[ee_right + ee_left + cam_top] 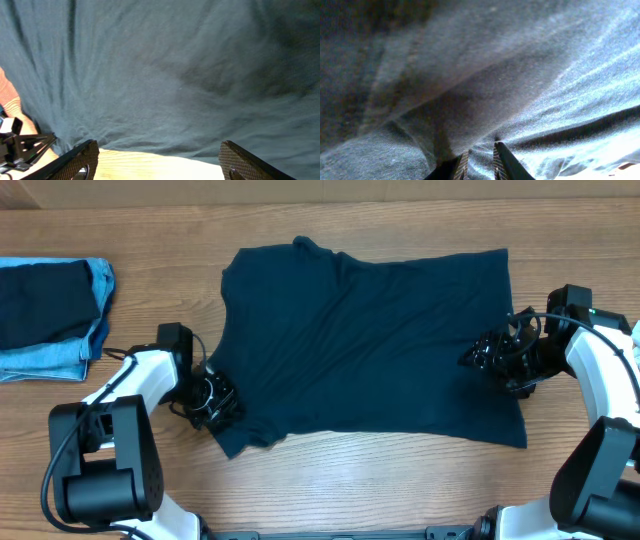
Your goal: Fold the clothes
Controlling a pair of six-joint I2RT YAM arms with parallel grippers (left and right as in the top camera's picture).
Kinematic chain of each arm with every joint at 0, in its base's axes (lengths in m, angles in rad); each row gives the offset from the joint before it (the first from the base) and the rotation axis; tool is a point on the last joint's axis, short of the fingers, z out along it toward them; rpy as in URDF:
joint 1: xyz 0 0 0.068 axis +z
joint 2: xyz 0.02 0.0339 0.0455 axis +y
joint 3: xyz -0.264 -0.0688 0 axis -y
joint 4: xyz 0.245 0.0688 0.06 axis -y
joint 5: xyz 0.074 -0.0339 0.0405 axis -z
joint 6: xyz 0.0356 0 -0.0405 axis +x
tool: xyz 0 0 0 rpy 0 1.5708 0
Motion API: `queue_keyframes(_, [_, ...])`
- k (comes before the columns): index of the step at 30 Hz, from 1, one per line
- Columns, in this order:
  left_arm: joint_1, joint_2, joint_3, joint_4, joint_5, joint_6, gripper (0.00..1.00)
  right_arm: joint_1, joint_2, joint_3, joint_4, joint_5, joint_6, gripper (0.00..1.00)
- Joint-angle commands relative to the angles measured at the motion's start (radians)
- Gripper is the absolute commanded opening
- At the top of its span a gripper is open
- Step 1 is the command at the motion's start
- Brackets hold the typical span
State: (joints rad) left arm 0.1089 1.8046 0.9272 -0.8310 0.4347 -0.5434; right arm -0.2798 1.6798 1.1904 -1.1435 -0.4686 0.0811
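A dark navy shirt [370,345] lies spread flat across the middle of the wooden table [400,480]. My left gripper [214,404] sits on the shirt's near-left corner. In the left wrist view its fingers [462,162] stand close together with a ridge of the navy cloth [520,75] pinched between them. My right gripper [490,356] hovers above the shirt's right edge. In the right wrist view this gripper [158,146] is wide open, its pads [82,157] astride the shirt's hem [165,100], with bare wood showing between them.
A folded stack of dark navy and light blue denim pieces [50,315] lies at the table's far left edge. Both arm bases [100,460] stand at the near corners. Bare wood runs along the table's near side.
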Motion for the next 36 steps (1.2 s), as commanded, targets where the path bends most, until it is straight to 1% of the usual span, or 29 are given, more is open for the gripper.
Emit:
queue_keyframes(1, [0.062, 0.097, -0.072, 0.034, -0.360, 0.043, 0.23, 0.005, -0.025, -0.002, 0.003, 0.028, -0.003, 0.83])
queue_keyframes(6, [0.132, 0.097, -0.050, 0.035, -0.356, 0.044, 0.22, 0.006, -0.025, -0.002, 0.002, 0.066, 0.004, 0.87])
queue_keyframes(9, [0.183, 0.097, -0.037, 0.031, -0.354, 0.050, 0.21, 0.006, -0.025, -0.002, 0.001, 0.072, 0.005, 0.87])
queue_keyframes(11, [0.213, 0.097, -0.031, 0.032, -0.328, 0.074, 0.21, 0.006, -0.024, -0.002, 0.001, 0.072, 0.005, 0.86])
queue_keyframes(13, [0.232, 0.097, -0.025, 0.036, -0.292, 0.101, 0.22, 0.006, -0.021, -0.006, 0.006, 0.073, 0.021, 0.79])
queue_keyframes(15, [0.232, 0.097, -0.025, 0.040, -0.248, 0.138, 0.24, 0.007, -0.015, -0.023, 0.031, 0.076, 0.047, 0.69])
queue_keyframes(16, [0.226, 0.097, -0.025, 0.040, -0.229, 0.152, 0.25, 0.011, -0.013, -0.037, 0.052, 0.075, 0.053, 0.67])
queue_keyframes(19, [0.191, 0.097, -0.025, 0.046, -0.179, 0.202, 0.29, 0.032, -0.011, -0.099, 0.176, 0.067, 0.079, 0.66])
queue_keyframes(21, [0.166, 0.097, -0.025, 0.055, -0.153, 0.231, 0.31, 0.056, -0.011, -0.143, 0.293, 0.039, 0.080, 0.60])
queue_keyframes(22, [0.153, 0.097, -0.025, 0.059, -0.136, 0.249, 0.33, 0.068, -0.009, -0.159, 0.334, 0.040, 0.084, 0.55])
queue_keyframes(23, [0.137, 0.097, -0.025, 0.062, -0.117, 0.262, 0.33, 0.082, -0.003, -0.173, 0.379, 0.041, 0.108, 0.45])
queue_keyframes(24, [0.124, 0.097, -0.025, 0.068, -0.101, 0.269, 0.33, 0.091, 0.004, -0.179, 0.403, 0.042, 0.121, 0.39])
queue_keyframes(26, [0.096, 0.097, -0.024, 0.092, -0.040, 0.311, 0.33, 0.112, 0.033, -0.193, 0.471, 0.049, 0.172, 0.33])
queue_keyframes(29, [0.063, 0.097, -0.023, 0.146, 0.071, 0.376, 0.34, 0.128, 0.073, -0.196, 0.547, 0.049, 0.208, 0.27])
queue_keyframes(30, [0.056, 0.097, -0.020, 0.163, 0.114, 0.401, 0.36, 0.130, 0.085, -0.196, 0.568, 0.049, 0.208, 0.23])
queue_keyframes(32, [0.049, 0.097, -0.012, 0.191, 0.207, 0.451, 0.36, 0.132, 0.112, -0.196, 0.594, 0.071, 0.209, 0.17])
queue_keyframes(35, [0.048, 0.097, 0.011, 0.220, 0.344, 0.518, 0.39, 0.132, 0.140, -0.196, 0.609, 0.154, 0.219, 0.16])
queue_keyframes(36, [0.048, 0.097, 0.022, 0.219, 0.366, 0.526, 0.40, 0.132, 0.147, -0.196, 0.615, 0.179, 0.231, 0.15])
